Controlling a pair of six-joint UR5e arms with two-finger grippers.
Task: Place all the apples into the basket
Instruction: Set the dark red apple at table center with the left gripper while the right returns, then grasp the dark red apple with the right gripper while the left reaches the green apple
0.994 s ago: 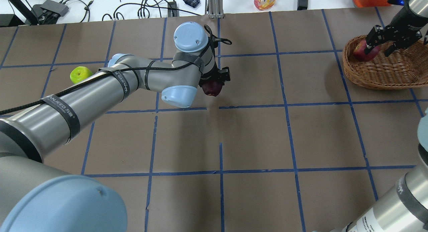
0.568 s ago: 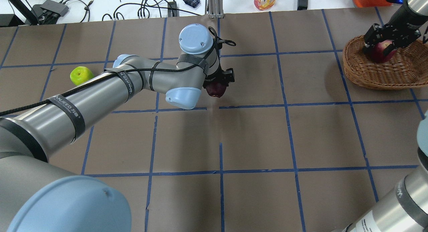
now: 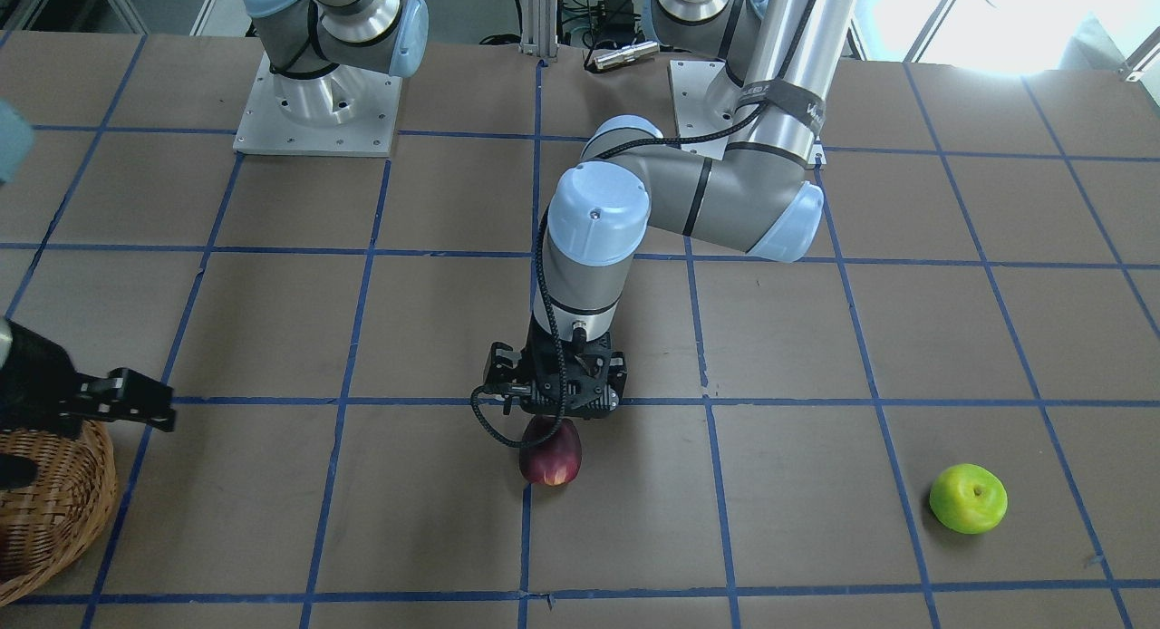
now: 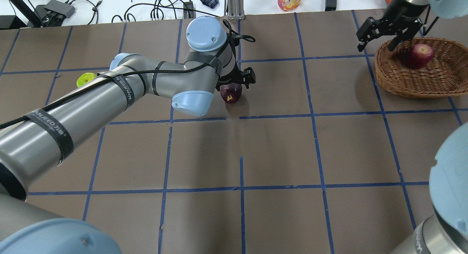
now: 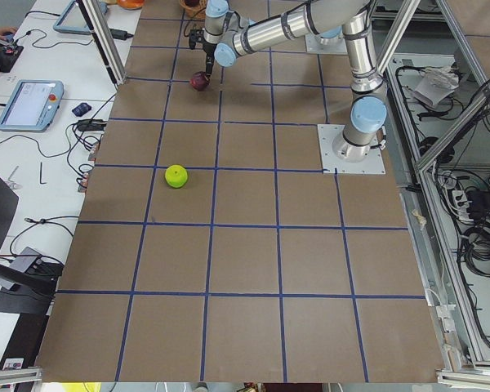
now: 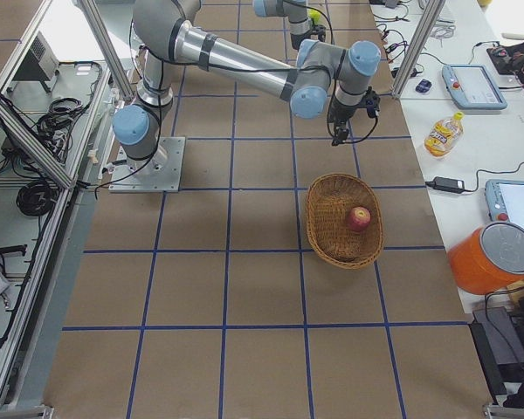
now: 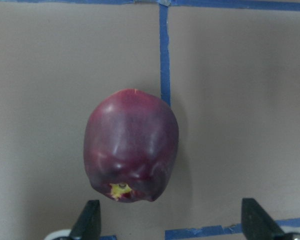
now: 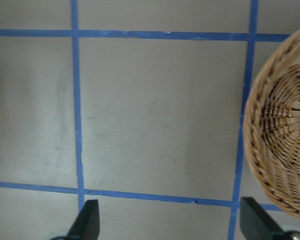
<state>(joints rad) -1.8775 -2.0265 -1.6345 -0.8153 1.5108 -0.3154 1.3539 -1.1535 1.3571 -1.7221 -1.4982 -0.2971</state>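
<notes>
Left tool [image 7: 171,224] above dark apple [image 7: 132,145]

Left claw [image 7: 171,222] spread; right claw [image 4: 376,43] spread.

Robotics lab workbench

Two industrial arms [image 3: 671,189] stand bolted to metal plates [image 3: 362,130] on a table [image 5: 245,261] gridded with blue tape [image 4: 241,210]. Aluminium posts [image 4: 234,5] frame it, with a control tablet [image 5: 29,104] and loose cables [image 4: 164,7] lying alongside.
</notes>
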